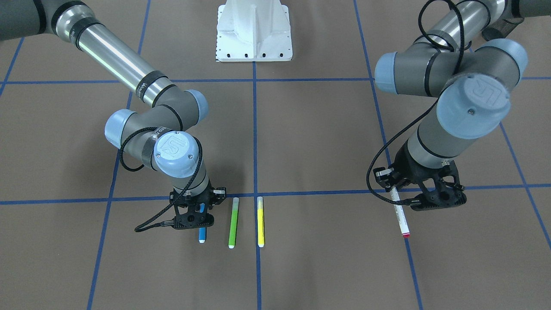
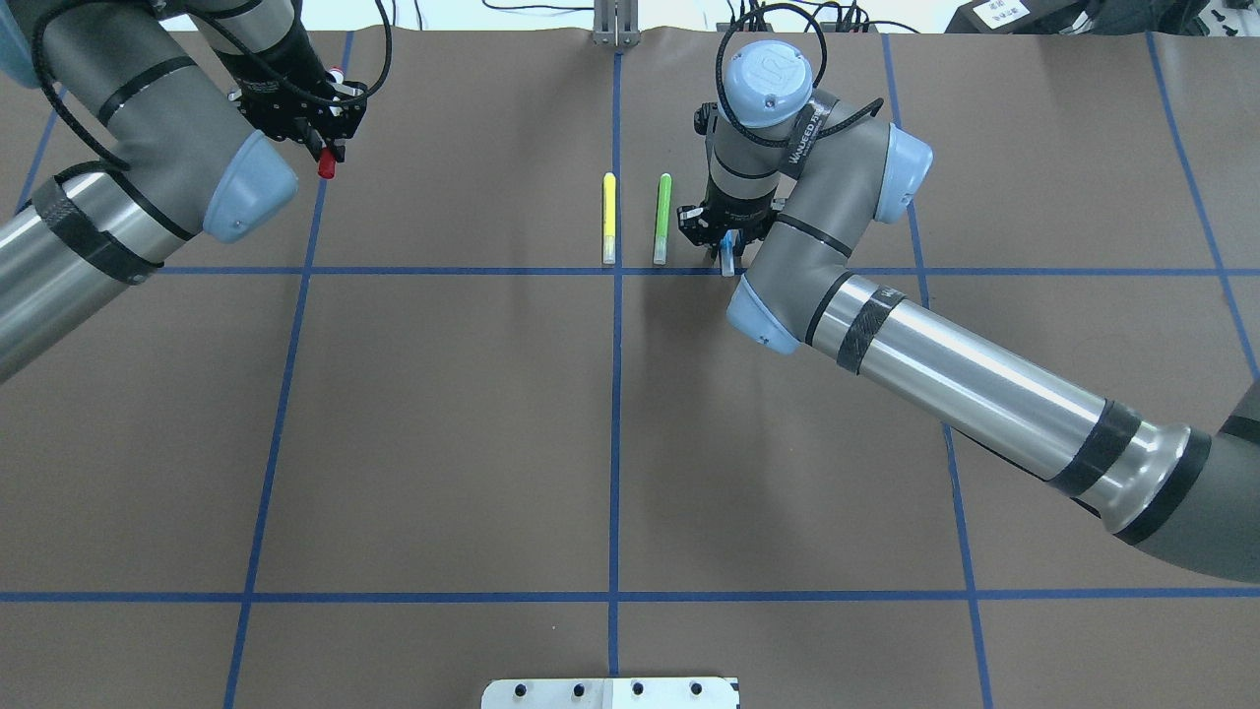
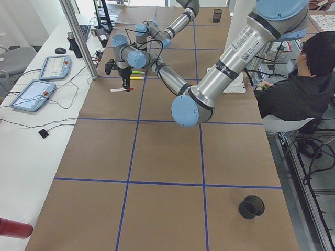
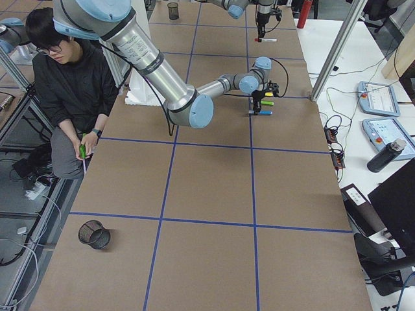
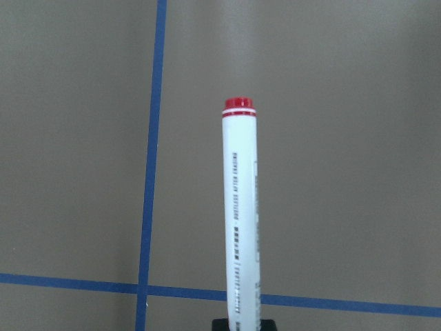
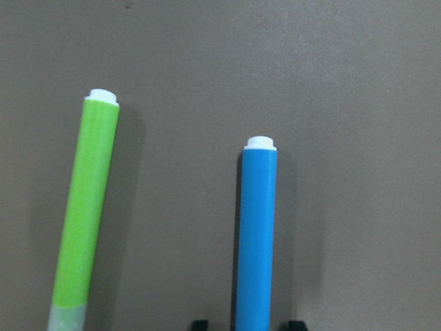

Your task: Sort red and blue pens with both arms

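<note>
The red pen (image 1: 400,215), white-barrelled with a red end, sticks out of my left gripper (image 1: 398,196), which is shut on it well above the table by a blue tape line. The overhead view shows its red tip (image 2: 326,167) below the left gripper (image 2: 317,148). It is in the middle of the left wrist view (image 5: 241,207). The blue pen (image 1: 202,234) lies on the table beside the green marker (image 1: 233,221). My right gripper (image 1: 200,219) stands open over the blue pen (image 6: 258,234), its fingertips (image 6: 200,323) on either side with a gap to the barrel.
A yellow marker (image 1: 260,221) lies parallel to the green one (image 2: 662,217). The white robot base (image 1: 254,30) is at the table's middle edge. Black mesh cups (image 3: 251,206) (image 3: 217,15) stand at the table's two ends. A person (image 4: 65,84) sits beside the table.
</note>
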Tool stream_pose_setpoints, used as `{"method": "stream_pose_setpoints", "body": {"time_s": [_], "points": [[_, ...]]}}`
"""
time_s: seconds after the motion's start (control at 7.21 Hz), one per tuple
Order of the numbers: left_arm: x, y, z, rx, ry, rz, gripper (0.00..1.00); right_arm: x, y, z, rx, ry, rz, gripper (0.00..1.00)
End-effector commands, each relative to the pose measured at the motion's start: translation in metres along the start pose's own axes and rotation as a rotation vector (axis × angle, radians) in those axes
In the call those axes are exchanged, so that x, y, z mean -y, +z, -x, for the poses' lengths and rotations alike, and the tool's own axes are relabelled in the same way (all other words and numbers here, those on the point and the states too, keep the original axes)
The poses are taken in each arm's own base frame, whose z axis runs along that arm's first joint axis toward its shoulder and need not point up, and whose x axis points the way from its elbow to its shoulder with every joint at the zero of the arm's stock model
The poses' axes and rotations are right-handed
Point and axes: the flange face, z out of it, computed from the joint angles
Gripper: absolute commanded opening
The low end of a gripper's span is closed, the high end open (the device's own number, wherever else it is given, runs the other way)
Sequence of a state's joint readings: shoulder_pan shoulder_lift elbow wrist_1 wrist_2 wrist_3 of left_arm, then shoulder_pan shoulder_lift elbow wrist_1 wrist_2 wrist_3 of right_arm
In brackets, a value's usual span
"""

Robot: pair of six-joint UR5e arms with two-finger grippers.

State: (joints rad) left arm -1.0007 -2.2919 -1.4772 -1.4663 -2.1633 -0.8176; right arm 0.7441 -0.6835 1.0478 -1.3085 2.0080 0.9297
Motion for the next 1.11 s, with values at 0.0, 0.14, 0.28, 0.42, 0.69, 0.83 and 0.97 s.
{"method": "stream_pose_setpoints", "body": {"time_s": [0.0, 0.14, 0.28, 0.42, 0.69, 0.83, 0.97], "points": [[0.0, 0.0, 0.0, -0.001, 0.001, 0.0, 0.0, 0.0, 0.0, 0.001, 0.0, -0.009, 0.002, 0.0], [0.0, 0.0, 0.0, -0.001, -0.001, 0.0, 0.0, 0.004, -0.007, 0.004, 0.007, -0.016, -0.006, 0.0], [0.0, 0.0, 0.001, -0.001, 0.001, 0.0, 0.0, 0.016, -0.027, 0.005, 0.017, -0.004, -0.017, 0.0], [0.0, -0.001, 0.001, -0.001, 0.001, 0.0, 0.0, 0.022, -0.044, 0.001, 0.012, 0.015, -0.009, 0.0], [-0.014, -0.002, 0.026, -0.001, 0.0, -0.008, 0.0, 0.023, -0.086, -0.036, -0.081, -0.028, 0.037, 0.0], [-0.012, -0.005, 0.038, 0.004, 0.044, -0.014, 0.0, 0.016, -0.094, -0.08, -0.125, -0.083, 0.059, 0.0], [-0.012, -0.006, 0.053, 0.022, 0.073, -0.008, 0.0, 0.008, -0.092, -0.136, -0.143, -0.107, 0.059, 0.0]]}}
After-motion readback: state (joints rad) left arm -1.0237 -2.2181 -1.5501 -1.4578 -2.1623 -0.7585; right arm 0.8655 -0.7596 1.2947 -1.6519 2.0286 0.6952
